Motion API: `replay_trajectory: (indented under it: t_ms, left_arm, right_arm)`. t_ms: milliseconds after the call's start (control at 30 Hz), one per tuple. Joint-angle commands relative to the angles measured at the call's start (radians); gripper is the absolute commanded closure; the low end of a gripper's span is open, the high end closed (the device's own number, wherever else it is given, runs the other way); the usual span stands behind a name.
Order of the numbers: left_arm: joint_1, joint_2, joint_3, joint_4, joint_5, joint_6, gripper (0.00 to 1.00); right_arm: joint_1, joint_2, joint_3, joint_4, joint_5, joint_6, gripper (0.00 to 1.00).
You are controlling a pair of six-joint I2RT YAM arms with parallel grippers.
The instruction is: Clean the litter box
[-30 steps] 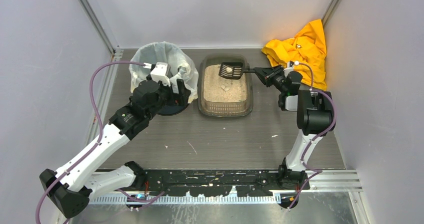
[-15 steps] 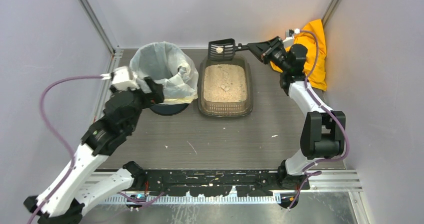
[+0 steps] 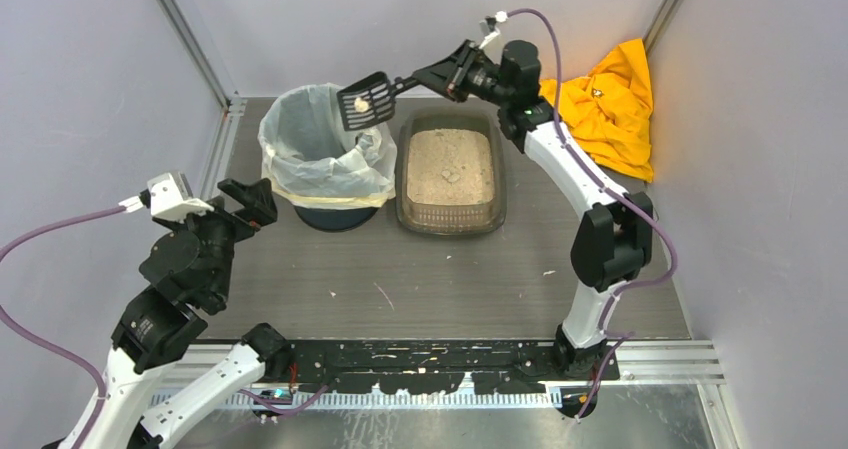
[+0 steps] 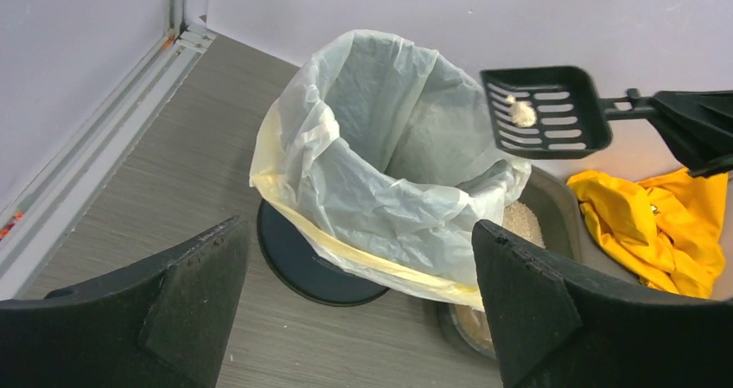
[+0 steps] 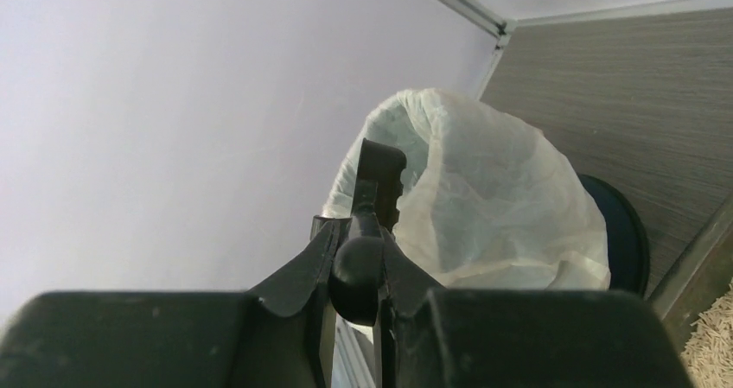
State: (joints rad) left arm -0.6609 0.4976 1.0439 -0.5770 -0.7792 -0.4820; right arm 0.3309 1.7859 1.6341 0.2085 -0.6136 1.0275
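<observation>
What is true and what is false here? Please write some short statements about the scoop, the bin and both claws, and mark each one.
1. The right claw holds the black scoop by its handle. True.
2. The scoop is empty. False: a pale clump lies in it.
3. The left claw grips the bin. False: it is open, apart from the bin, holding nothing.
4. The litter box stands between the bin and the yellow cloth. True.

White arm links (image 3: 560, 164), black joints (image 3: 610, 244), purple cables (image 3: 70, 219)
</observation>
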Motion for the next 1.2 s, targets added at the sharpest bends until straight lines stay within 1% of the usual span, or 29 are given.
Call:
replay_trajectory:
  t_ms: [0, 133, 233, 400, 567, 633, 867, 1033, 1100, 1167]
  left_arm:
    - [-0.001, -0.034, -0.005, -0.005, -0.008, 0.042, 0.03]
    - [0.000, -0.071, -0.040, 0.041, 0.003, 0.066, 0.05]
    - [-0.001, -0.075, -0.051, 0.053, -0.004, 0.074, 0.05]
    - [0.000, -0.052, -0.051, 0.038, -0.009, 0.075, 0.05]
    - [-0.001, -0.038, -0.051, 0.039, -0.005, 0.077, 0.05]
    - [0.000, -0.040, -0.057, 0.044, -0.003, 0.079, 0.05]
    - [-0.001, -0.036, -0.061, 0.039, 0.003, 0.079, 0.05]
    - [-0.001, -0.027, -0.064, 0.046, 0.013, 0.079, 0.05]
    - [-0.001, -0.022, -0.066, 0.047, 0.016, 0.079, 0.05]
    - [-0.001, -0.011, -0.066, 0.045, 0.025, 0.077, 0.05]
  right_arm:
    - [0.077, 0.038, 0.158, -0.186, 0.035, -0.246, 0.99]
    - [0.172, 0.048, 0.214, -0.303, 0.146, -0.530, 0.99]
    - [0.259, 0.054, 0.242, -0.346, 0.237, -0.715, 0.99]
    - [0.394, 0.034, 0.245, -0.314, 0.383, -0.965, 0.99]
    - [0.485, 0.039, 0.287, -0.291, 0.438, -1.123, 0.99]
    - [0.498, 0.042, 0.299, -0.276, 0.452, -1.142, 0.99]
    - [0.500, 0.006, 0.263, -0.139, 0.474, -1.122, 0.99]
    - [0.494, -0.026, 0.243, -0.077, 0.549, -1.104, 0.99]
    - [0.467, -0.053, 0.230, -0.038, 0.569, -1.044, 0.99]
    - [0.407, -0.103, 0.175, 0.043, 0.564, -0.922, 0.99]
